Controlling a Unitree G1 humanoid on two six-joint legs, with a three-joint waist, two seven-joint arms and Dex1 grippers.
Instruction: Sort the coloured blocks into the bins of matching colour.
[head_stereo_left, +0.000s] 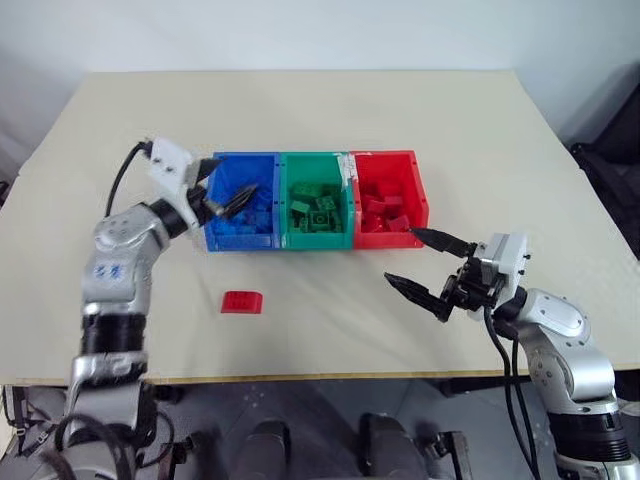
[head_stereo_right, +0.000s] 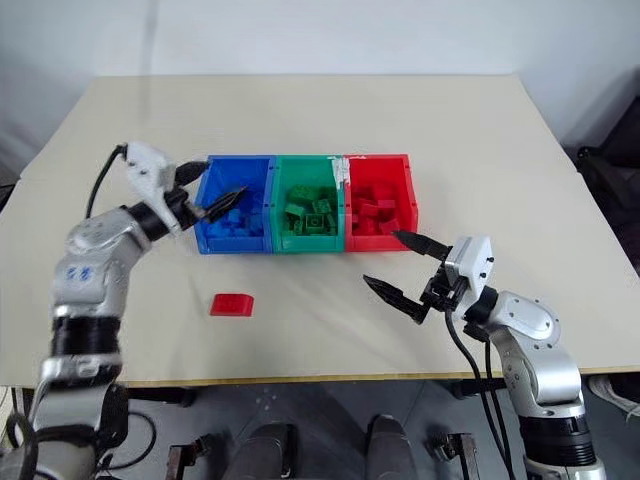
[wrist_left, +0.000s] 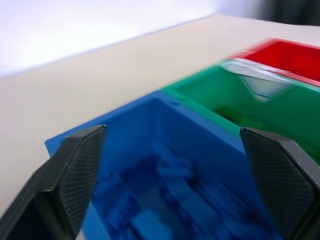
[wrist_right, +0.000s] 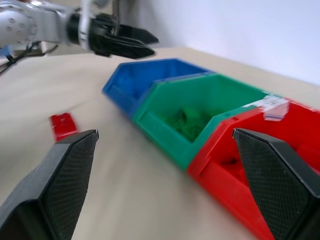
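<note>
The left pincer (head_stereo_left: 222, 201) hangs over the blue bin (head_stereo_left: 240, 204), its two black fingers spread wide with nothing between them; in the left wrist view the fingers (wrist_left: 75, 175) stand apart above the blue bricks (wrist_left: 170, 200) lying inside. Nearer the robot on the beige tabletop (head_stereo_left: 320, 110), a single red block (head_stereo_left: 241, 301) lies alone, well apart from the bins and from both pincers. The three joined bins sit in a row at mid-tabletop: the blue one at the left, the green bin (head_stereo_left: 318, 208) in the middle holding green bricks (head_stereo_left: 314, 210), and the red bin (head_stereo_left: 391, 198) at the right holding red bricks (head_stereo_left: 383, 212). A pale label sits on the rim between green and red. Further right, the right pincer (head_stereo_left: 425, 264) hovers above the tabletop just in front of the red bin's near right corner, released, its fingers splayed wide and empty, pointing towards the bins.
</note>
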